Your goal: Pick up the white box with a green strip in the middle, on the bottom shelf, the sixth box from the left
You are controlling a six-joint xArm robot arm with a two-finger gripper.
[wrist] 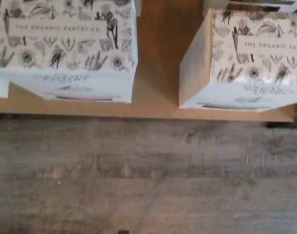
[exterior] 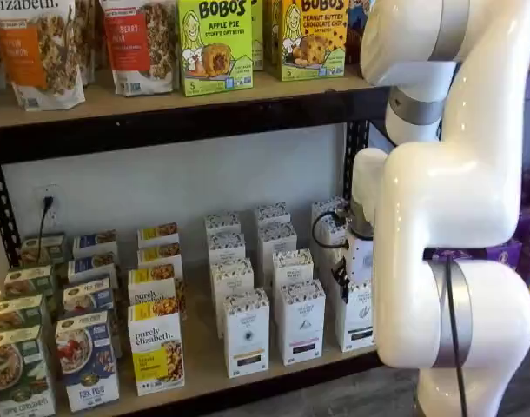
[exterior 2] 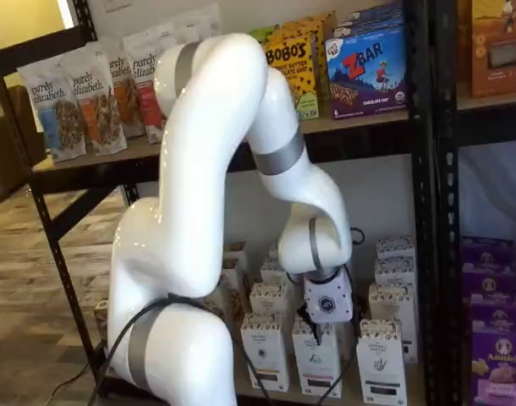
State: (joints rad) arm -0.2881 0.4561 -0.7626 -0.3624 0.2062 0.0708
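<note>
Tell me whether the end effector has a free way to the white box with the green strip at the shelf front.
Probably yes: the white box stands in the front row, nothing before it, end effector just beside.

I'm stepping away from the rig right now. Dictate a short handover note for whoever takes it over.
Gripper: open, holding nothing, hanging just in front of the front row of white cartons.
The white box with the green strip stands upright at the front of the bottom shelf, rightmost of the three front white cartons, untouched.
Done: the approach to the cartons.
Left: line up on that box, close on it, lift it out.
</note>
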